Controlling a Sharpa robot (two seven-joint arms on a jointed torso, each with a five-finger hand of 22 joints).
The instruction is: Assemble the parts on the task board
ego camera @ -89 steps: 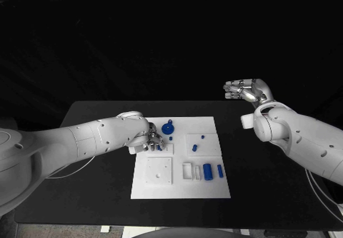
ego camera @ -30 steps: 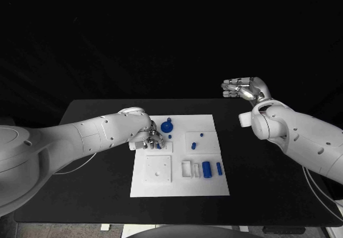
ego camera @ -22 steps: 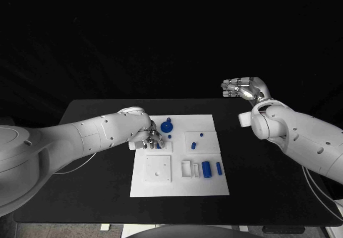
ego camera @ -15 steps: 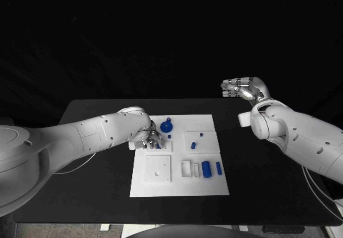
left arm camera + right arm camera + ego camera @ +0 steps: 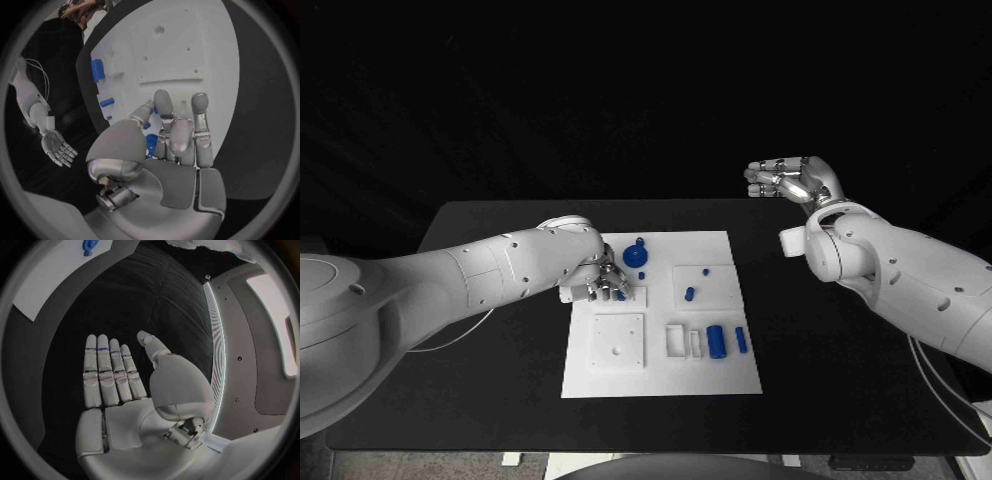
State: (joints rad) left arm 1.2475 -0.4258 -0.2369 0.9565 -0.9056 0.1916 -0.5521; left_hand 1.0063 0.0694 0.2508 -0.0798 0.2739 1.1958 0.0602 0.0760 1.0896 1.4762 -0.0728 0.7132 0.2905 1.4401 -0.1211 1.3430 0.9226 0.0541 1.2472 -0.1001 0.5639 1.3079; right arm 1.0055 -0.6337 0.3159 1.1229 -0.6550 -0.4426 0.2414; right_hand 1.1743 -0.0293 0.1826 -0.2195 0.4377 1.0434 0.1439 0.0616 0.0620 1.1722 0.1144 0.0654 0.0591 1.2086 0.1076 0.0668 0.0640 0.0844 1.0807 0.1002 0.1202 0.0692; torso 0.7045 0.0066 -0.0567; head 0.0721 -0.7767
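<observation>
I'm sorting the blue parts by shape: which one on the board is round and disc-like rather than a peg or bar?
The blue round part near the task board's far edge, just beyond the left hand. The other blue pieces are pegs or bars, one a thick cylinder.

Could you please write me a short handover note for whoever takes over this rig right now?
Left hand is down on the task board at its far left edge, fingers around a small blue part; whether it grips the part I cannot tell. Right hand is raised beyond the table's far right, fingers straight, holding nothing. On the board: a round blue part at the far end, small blue pegs mid-right, blue cylinders near right. Assembly looks largely undone.
</observation>
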